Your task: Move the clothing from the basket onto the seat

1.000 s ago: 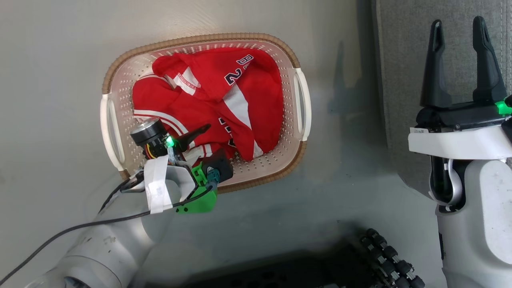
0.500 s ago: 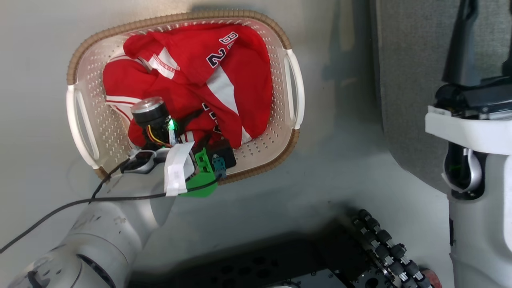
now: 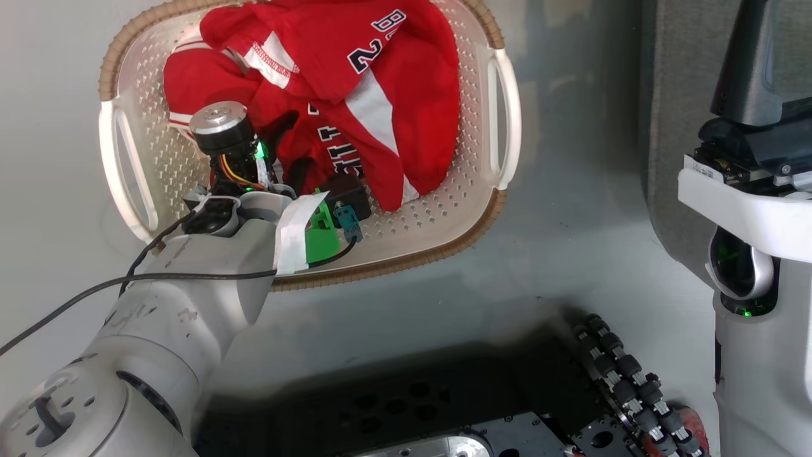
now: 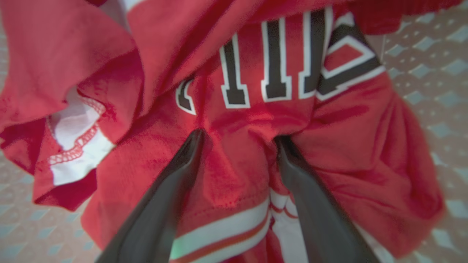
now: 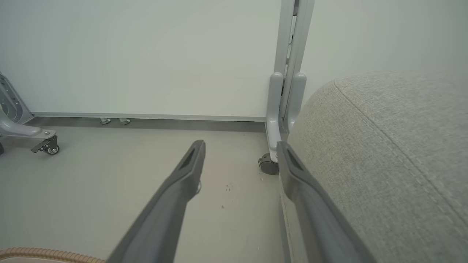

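Note:
The red jersey (image 3: 380,76) lies crumpled in the cream basket (image 3: 444,209) on the floor, upper left in the head view. My left gripper (image 3: 295,152) reaches down into the basket. In the left wrist view it stands open (image 4: 239,138), both tips pressed into the red jersey (image 4: 256,120) with a fold bulging between them, just below the dark letters. My right gripper (image 5: 240,145) is open with nothing in it and hangs in the air beside the grey seat (image 5: 384,153). The seat (image 3: 672,127) lies to the right of the basket.
My dark wheeled base (image 3: 444,406) is at the bottom of the head view. A white wall panel on a castered post (image 5: 268,164) stands behind the seat, another caster (image 5: 47,146) far left. The basket's brown rim (image 5: 47,254) peeks in below.
The head camera has shifted. My left gripper has gone deeper into the basket and its fingers now press into the jersey. The right gripper's fingertips have left the top of the head view.

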